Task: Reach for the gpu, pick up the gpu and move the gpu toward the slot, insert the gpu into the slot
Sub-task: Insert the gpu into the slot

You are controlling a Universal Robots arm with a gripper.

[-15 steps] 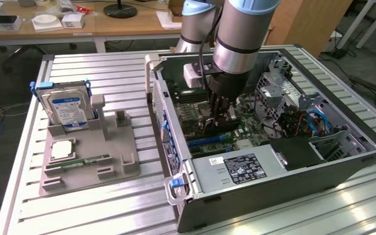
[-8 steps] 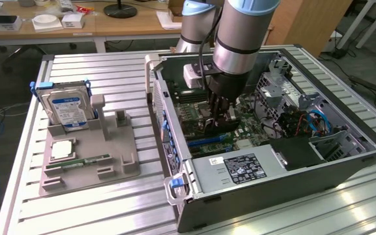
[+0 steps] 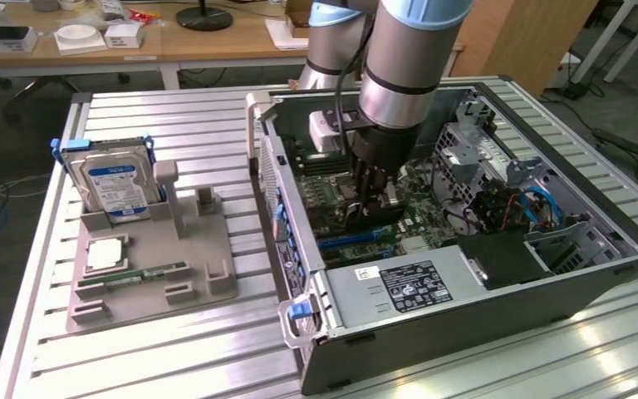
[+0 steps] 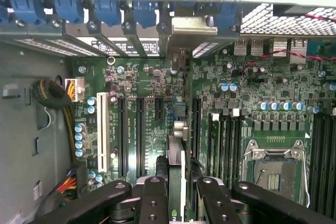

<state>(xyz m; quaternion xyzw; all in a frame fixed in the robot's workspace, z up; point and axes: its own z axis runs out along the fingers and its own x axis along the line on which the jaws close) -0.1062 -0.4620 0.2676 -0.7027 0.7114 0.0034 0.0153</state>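
The end effector (image 4: 181, 190) clamps one gpu (image 4: 176, 156) upright over one green motherboard (image 4: 157, 77).

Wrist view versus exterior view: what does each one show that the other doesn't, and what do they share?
Wrist view: the square silver processor socket, the white expansion slot and the gpu's silver bracket. Exterior view: the robot arm, the hard drive standing in its grey holder, and the computer case on the slatted table. Both: the gripper closed on the gpu over the green motherboard.
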